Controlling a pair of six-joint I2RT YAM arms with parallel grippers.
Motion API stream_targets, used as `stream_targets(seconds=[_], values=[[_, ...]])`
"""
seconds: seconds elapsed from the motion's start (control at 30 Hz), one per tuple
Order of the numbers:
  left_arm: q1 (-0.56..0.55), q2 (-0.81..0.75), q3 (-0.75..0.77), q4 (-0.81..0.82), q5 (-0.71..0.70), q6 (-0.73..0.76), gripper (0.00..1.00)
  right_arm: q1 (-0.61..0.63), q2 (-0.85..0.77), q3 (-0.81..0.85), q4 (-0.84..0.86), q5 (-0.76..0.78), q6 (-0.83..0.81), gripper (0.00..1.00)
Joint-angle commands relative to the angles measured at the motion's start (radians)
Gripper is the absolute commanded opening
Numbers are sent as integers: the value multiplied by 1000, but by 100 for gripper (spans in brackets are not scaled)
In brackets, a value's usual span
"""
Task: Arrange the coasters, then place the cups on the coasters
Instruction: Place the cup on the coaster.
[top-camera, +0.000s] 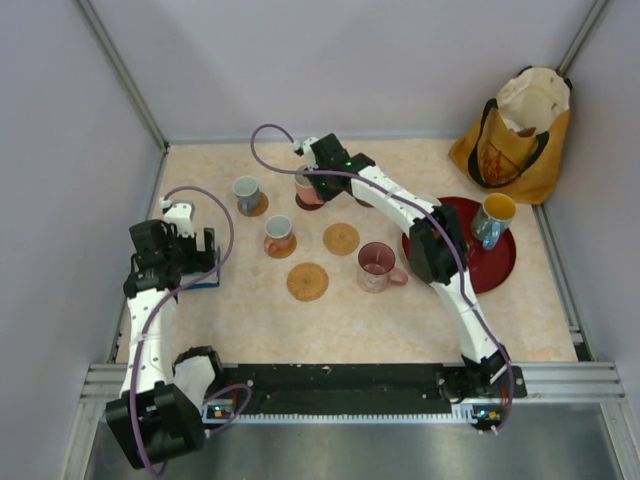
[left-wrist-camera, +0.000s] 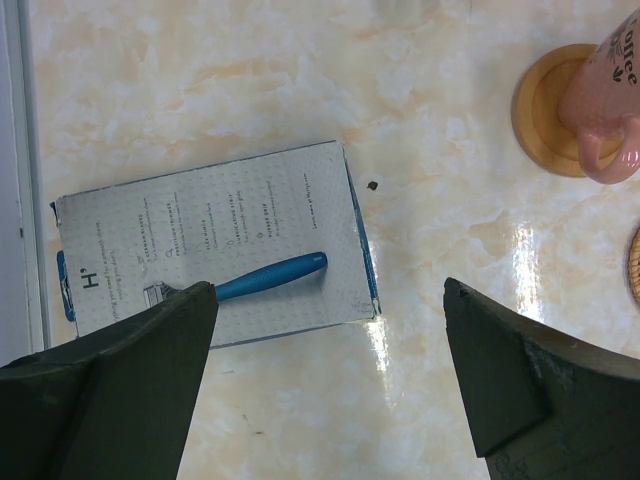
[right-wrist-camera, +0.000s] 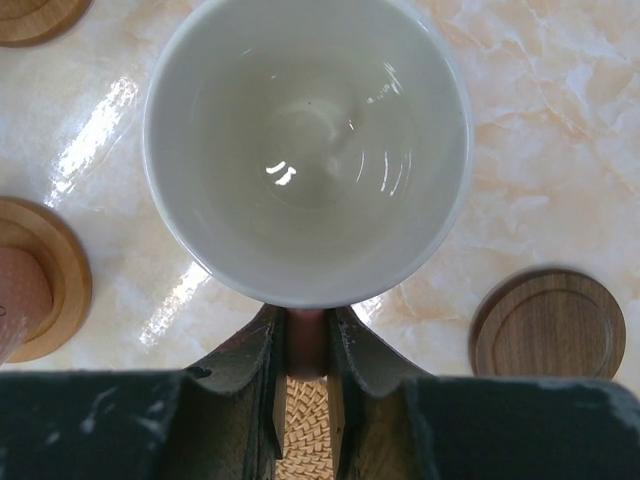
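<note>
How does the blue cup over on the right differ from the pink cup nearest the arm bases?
The blue cup has a yellow inside; the pink cup is pink throughout. The blue cup stands on the red tray, while the pink cup stands on the bare table. The blue cup is far right, near the bag; the pink cup is near the middle. Both stand upright, and neither is on a coaster.

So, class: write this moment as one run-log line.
right jaws: shut on pink cup handle | left jaws: open above white box | blue cup: on red tray
</note>
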Motion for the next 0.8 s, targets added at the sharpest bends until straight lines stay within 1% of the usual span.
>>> stream_targets(seconds=[0.0, 0.1, 0.23, 0.37, 0.47, 0.53, 0.6, 0.7, 0.73, 0.77], values=[[8, -5, -6, 45, 13, 8, 98, 11, -93, -5, 47, 14, -21, 19], [8, -3, -6, 43, 13, 8, 98, 11, -101, -14, 47, 14, -29, 29], [10, -5, -5, 43, 13, 10, 99, 11, -119, -28, 47, 14, -38, 45], [10, -5, -5, 43, 13, 10, 98, 11, -142, -40, 46, 20, -49, 66], [11, -2, -6, 43, 13, 8, 98, 11, -182, -51, 46, 34, -62, 76], [11, -3, -5, 43, 14, 8, 98, 11, -224, -68, 46, 54, -70, 80], [13, -3, -6, 43, 14, 8, 99, 11, -282, -97, 47, 89, -75, 82], [14, -5, -6, 43, 19, 10, 99, 8, -366, -176, 47, 192, -69, 83], [14, -5, -6, 42, 20, 10, 99, 5, -400, -212, 47, 232, -59, 84], [14, -5, -6, 42, 22, 10, 99, -1, -440, -261, 47, 258, -47, 88]])
